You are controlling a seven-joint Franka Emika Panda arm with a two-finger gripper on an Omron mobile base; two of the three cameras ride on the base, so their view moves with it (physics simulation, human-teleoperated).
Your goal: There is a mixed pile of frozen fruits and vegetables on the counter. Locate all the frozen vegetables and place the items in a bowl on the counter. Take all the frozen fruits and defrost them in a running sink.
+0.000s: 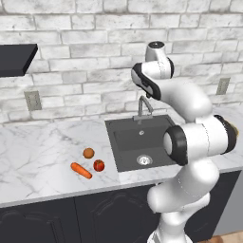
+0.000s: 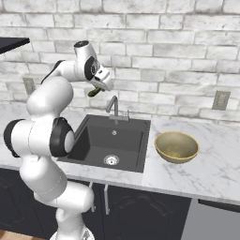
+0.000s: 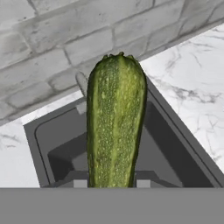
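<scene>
My gripper (image 2: 97, 90) hangs high over the left part of the black sink (image 2: 112, 140), shut on the dark green cucumber-like vegetable (image 2: 95, 92). In the hand view the cucumber (image 3: 116, 122) stands between my gripper (image 3: 108, 183) tips, with the sink (image 3: 57, 140) basin behind it. On the marble counter (image 1: 38, 156) left of the sink (image 1: 128, 142) lie the orange carrot (image 1: 81, 170), the dull orange fruit (image 1: 88, 153) and the red fruit (image 1: 98, 165). The tan bowl (image 2: 176, 146) sits on the counter right of the sink and looks empty.
A curved grey faucet (image 2: 114, 107) rises at the sink's back edge, close below the held cucumber. A brick wall with outlets (image 2: 220, 100) runs behind the counter. A dark shelf (image 1: 16, 58) juts out at upper left. Dark cabinet doors (image 1: 42, 223) lie below.
</scene>
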